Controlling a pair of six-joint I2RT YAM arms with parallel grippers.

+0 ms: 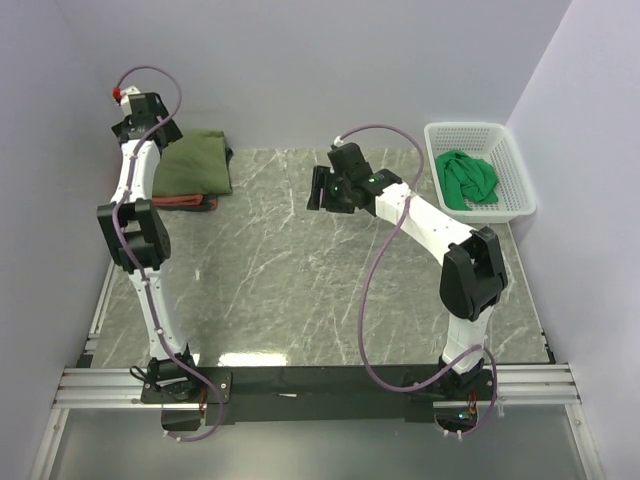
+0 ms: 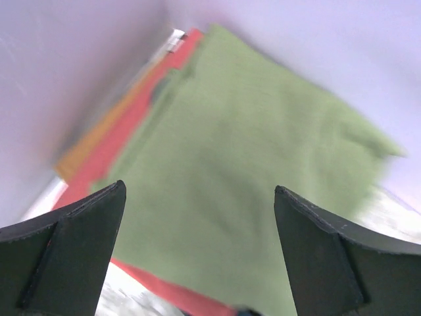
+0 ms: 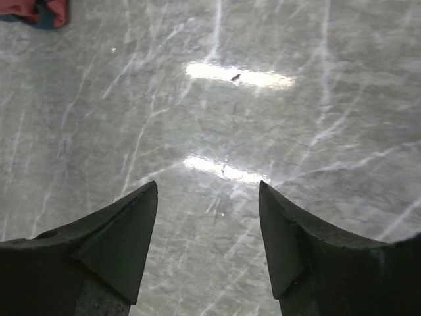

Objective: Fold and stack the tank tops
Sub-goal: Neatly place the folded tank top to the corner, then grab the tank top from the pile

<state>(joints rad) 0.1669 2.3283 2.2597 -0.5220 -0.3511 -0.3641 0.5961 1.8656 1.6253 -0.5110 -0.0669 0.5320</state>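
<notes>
1. The olive tank top [image 2: 250, 151] lies folded on the rust-red tank top [image 2: 95, 164], directly beneath the left gripper [image 2: 198, 189]. The bright green tank top [image 1: 468, 178] sits in the basket [image 1: 520, 165], beyond the right gripper [image 3: 208, 187].
2. Dipping low, the left gripper could drag that stack askew.
3. Both grippers are spread wide and empty, the left tilted over the stack and the right facing bare table [image 3: 296, 131].

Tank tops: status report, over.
Open: left claw above olive top, right claw over table. That top lies folded on rust-red top. Last one, bright green top, bunched in basket. Nothing in the way.
</notes>
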